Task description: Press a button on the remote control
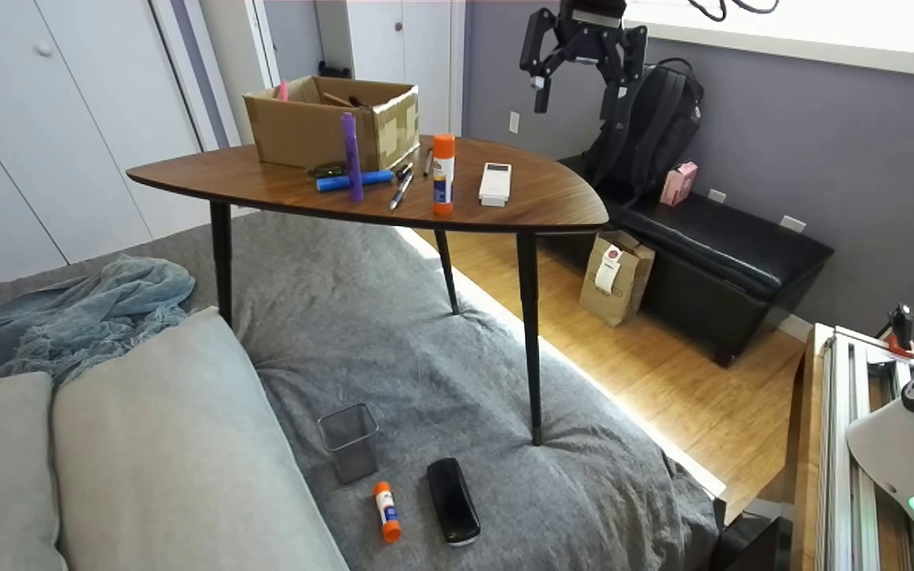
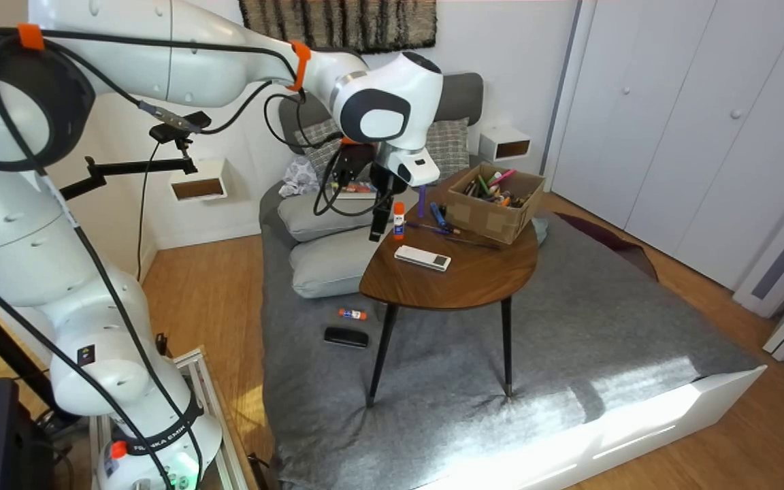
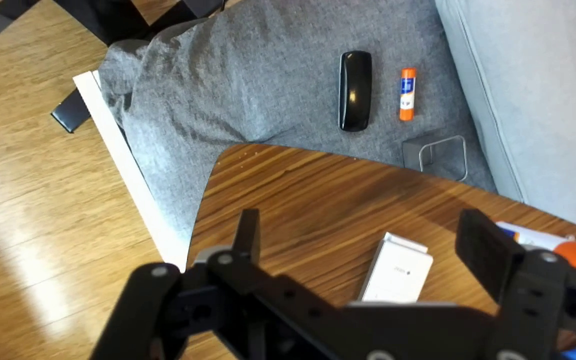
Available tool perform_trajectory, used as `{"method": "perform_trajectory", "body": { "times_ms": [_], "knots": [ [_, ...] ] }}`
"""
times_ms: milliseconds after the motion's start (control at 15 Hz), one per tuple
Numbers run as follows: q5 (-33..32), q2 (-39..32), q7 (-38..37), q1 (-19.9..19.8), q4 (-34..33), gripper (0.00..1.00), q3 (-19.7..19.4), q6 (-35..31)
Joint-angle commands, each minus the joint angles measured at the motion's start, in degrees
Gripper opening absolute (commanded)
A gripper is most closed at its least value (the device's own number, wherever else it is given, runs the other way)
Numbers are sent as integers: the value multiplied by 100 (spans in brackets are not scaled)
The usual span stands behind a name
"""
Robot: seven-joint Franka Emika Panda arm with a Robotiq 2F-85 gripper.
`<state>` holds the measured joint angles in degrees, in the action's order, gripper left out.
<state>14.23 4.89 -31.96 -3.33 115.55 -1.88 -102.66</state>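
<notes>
The remote control is a small flat white device lying on the wooden table. It shows in both exterior views (image 1: 495, 184) (image 2: 422, 258). In the wrist view the remote control (image 3: 400, 272) shows faint dark marks on its face, and its lower end is hidden behind the gripper body. My gripper (image 3: 360, 225) is open, with its two black fingers wide apart and nothing between them. In both exterior views the gripper (image 1: 576, 103) (image 2: 380, 228) hangs above the table, apart from the remote control.
The table (image 1: 544, 186) bears a cardboard box (image 1: 310, 131) of pens, an upright orange glue stick (image 1: 443, 174), an upright purple marker (image 1: 352, 159) and a blue marker (image 1: 354, 181). The glue stick stands close to the remote. A black case (image 3: 355, 90) lies on the bed below.
</notes>
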Motion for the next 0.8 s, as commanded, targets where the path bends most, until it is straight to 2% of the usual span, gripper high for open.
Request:
{"method": "perform_trajectory", "body": {
  "times_ms": [0,67,133,267,733],
  "knots": [
    [297,-571,-368,-86,-697,100,-119,367],
    [361,-694,-415,-99,-826,75,-158,389],
    [444,-826,-481,-111,-971,74,-200,462],
    [598,-1086,-559,-139,-1255,59,-277,634],
    [988,-1817,-953,-234,-1883,10,-454,599]
  ]
}}
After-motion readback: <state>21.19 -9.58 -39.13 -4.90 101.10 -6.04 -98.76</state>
